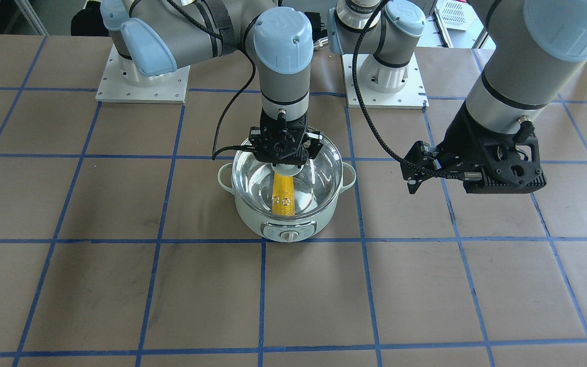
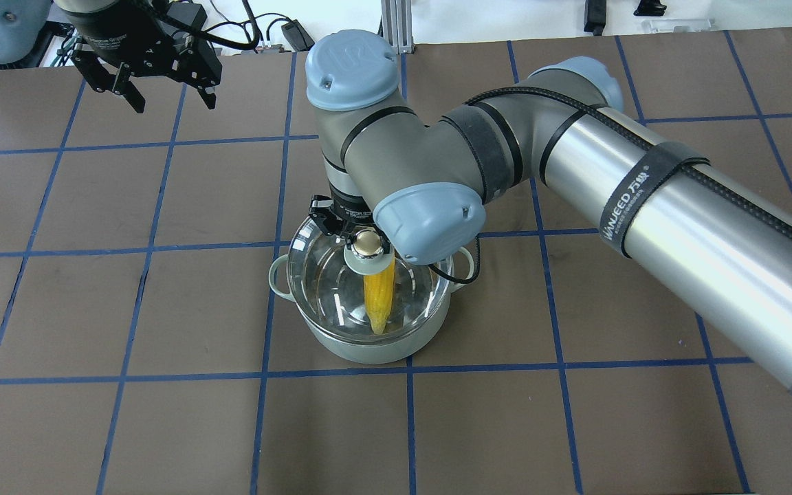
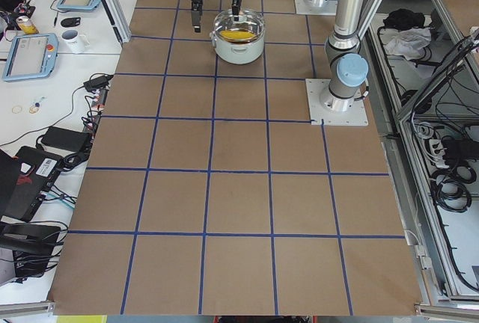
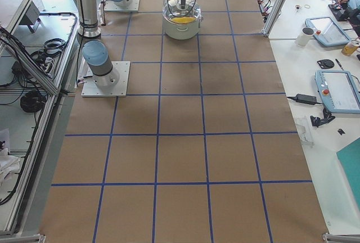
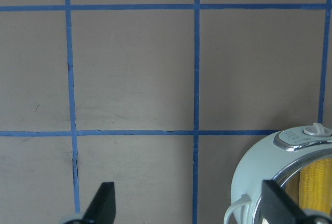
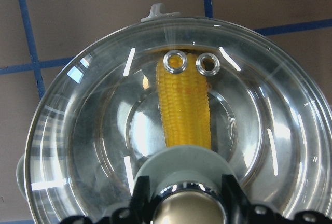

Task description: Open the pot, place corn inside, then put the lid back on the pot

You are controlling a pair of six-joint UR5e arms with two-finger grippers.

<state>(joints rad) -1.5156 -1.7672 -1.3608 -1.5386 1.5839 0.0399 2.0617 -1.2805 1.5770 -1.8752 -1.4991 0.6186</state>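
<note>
The mint-green pot (image 1: 252, 219) stands mid-table with its dial facing away from me. The yellow corn (image 1: 283, 196) lies inside it, seen through the glass. The clear lid (image 1: 319, 163) covers the pot's mouth; I cannot tell whether it rests fully on the rim. My right gripper (image 1: 286, 158) is shut on the lid's gold-capped knob (image 2: 367, 242). In the right wrist view the fingers (image 6: 140, 198) flank the knob, with the corn (image 6: 184, 110) and two vent holes beyond. My left gripper (image 2: 174, 103) is open and empty, held above the table off to the pot's side.
The brown table (image 1: 120, 295) has a grid of blue tape lines. The two arm base plates (image 1: 143, 84) are at the robot's edge. The left wrist view shows the pot's side (image 5: 259, 167) at its lower right. Operator desks with tablets (image 3: 30, 54) lie beyond the table.
</note>
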